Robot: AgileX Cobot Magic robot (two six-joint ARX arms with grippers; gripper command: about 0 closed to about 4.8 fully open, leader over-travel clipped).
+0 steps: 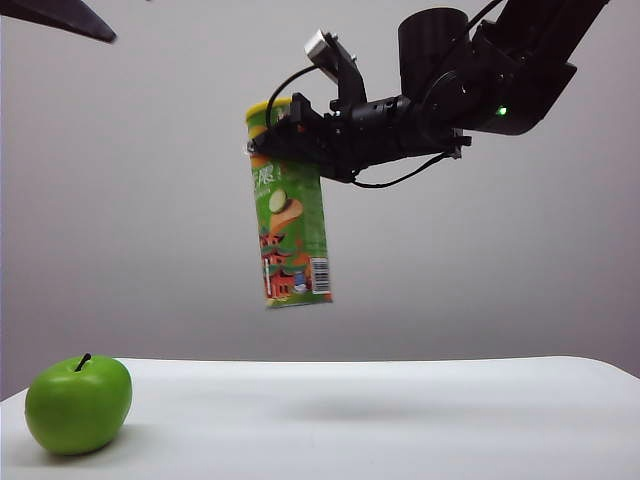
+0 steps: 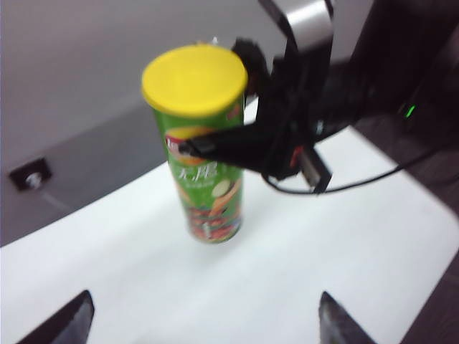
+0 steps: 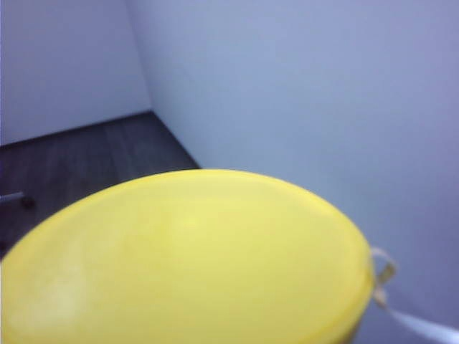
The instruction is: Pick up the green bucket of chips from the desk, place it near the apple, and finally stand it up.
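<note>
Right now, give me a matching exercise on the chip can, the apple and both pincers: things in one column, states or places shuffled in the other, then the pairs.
Things:
1. green bucket of chips
2. apple
3. right pincer
4. left pincer

States:
A. open, holding nothing, its tips at the edge of the left wrist view
B. resting on the desk at the left
C. hanging in the air, nearly upright, yellow lid up
D. clamped on the can just below the lid

Pairs: 1-C, 2-B, 3-D, 4-A

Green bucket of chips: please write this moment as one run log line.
right end effector: shut on green bucket of chips | bucket: airborne, near upright, lid up | apple: on desk | left end effector: open, empty
</note>
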